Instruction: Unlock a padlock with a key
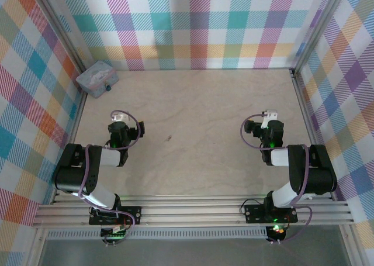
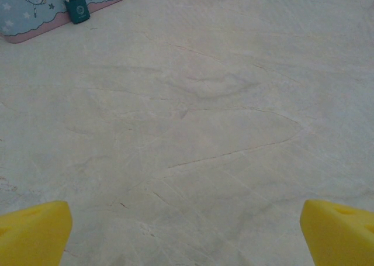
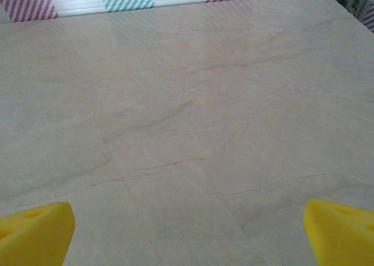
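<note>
Nothing gripped yet: both jaws are spread apart.
The key (image 1: 169,138) is best pinched by its head off the counter (image 1: 204,120), blade kept free for the padlock (image 2: 77,9).

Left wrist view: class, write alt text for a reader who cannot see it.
A small teal padlock sits against a pale blue printed case at top left of a pale table. The left claw is open, its yellow fingertips at the bottom corners.
</note>
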Controlling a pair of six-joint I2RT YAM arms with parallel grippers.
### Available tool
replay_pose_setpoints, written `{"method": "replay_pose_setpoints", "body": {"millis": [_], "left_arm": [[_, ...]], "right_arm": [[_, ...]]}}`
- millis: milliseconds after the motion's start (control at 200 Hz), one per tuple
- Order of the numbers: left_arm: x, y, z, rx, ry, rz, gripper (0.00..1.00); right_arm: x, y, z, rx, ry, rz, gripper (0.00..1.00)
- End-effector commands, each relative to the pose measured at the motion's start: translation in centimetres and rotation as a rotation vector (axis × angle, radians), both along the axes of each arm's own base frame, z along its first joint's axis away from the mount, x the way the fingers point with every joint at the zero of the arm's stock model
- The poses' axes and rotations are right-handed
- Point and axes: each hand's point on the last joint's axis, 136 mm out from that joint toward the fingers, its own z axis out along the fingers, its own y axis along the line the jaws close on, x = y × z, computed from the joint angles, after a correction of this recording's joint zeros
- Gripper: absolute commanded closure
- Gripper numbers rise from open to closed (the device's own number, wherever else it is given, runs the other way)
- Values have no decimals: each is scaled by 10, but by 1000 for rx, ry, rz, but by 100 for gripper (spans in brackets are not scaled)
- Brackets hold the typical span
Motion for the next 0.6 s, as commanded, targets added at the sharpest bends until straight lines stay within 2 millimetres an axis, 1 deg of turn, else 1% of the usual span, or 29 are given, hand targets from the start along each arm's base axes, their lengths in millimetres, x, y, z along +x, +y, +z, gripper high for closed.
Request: {"method": "replay_pose_setpoints", "body": {"millis": [0,305,390,470,490,540,595], "left_arm": [[2,2,3,-7,-9,1,0],[2,2,4,-5,-12,1,0],[3,1,4,-5,-3,-7,0],[6,-1,10,-4,26,-20,0],[8,-1,14,-4,32,-16,0],[10,3,17,-3,92,9,0],[13,5,26,0,128,31,0]], "right_arm": [[5,3,7,5,-24,10,0],[4,4,7,4,-25,12,0],[6,9,9,6,-26,45,0],[6,21,14,5,-16,117,0],[6,23,17,4,-13,131,0],[5,26,22,6,-3,150,0],[4,26,28,11,13,153,0]]}}
